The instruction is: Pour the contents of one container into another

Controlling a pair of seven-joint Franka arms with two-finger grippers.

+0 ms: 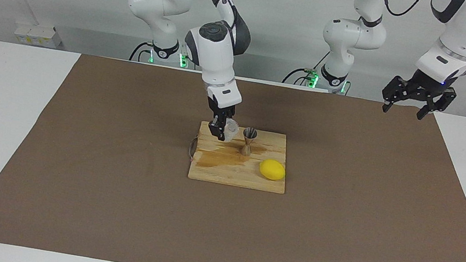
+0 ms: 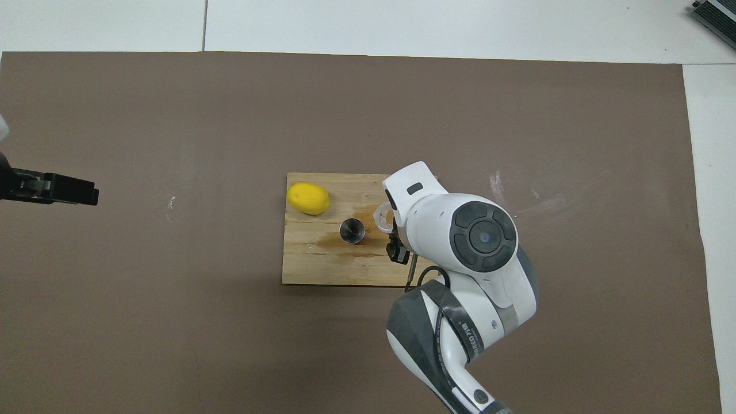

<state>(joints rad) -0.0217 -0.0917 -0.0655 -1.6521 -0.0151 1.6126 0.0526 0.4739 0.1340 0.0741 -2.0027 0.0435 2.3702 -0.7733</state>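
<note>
Much of the right gripper (image 1: pixel 223 130) is hidden in the overhead view by the arm's own bulky wrist, so only the rim of the glass cup (image 2: pixel 382 218) and one dark finger show there; the facing view shows the fingers closed on the cup (image 1: pixel 230 129), which is held up in the air over the wooden board (image 1: pixel 226 174), a little off its middle toward the right arm's end of the bench. Whether the cup holds any liquid cannot be made out. Just beside it, and apart from it, the metal jigger (image 1: pixel 248 141) stands upright on the board, its open mouth (image 2: pixel 352 230) plain from above. A darker wet-looking stain (image 1: pixel 222 157) spreads across the board around the jigger's foot. One lemon (image 1: pixel 272 169) lies on the board's corner farther from the robots, toward the left arm's end. At the board's edge under the right arm a thin cord or wire (image 1: pixel 191 148) is partly seen, too small to identify. The left gripper (image 1: pixel 405 109) waits with fingers spread open, high over the brown mat's (image 1: pixel 68 180) edge; overhead it is cut off by the frame (image 2: pixel 52 190). Wide bare mat surrounds the board on every side.
</note>
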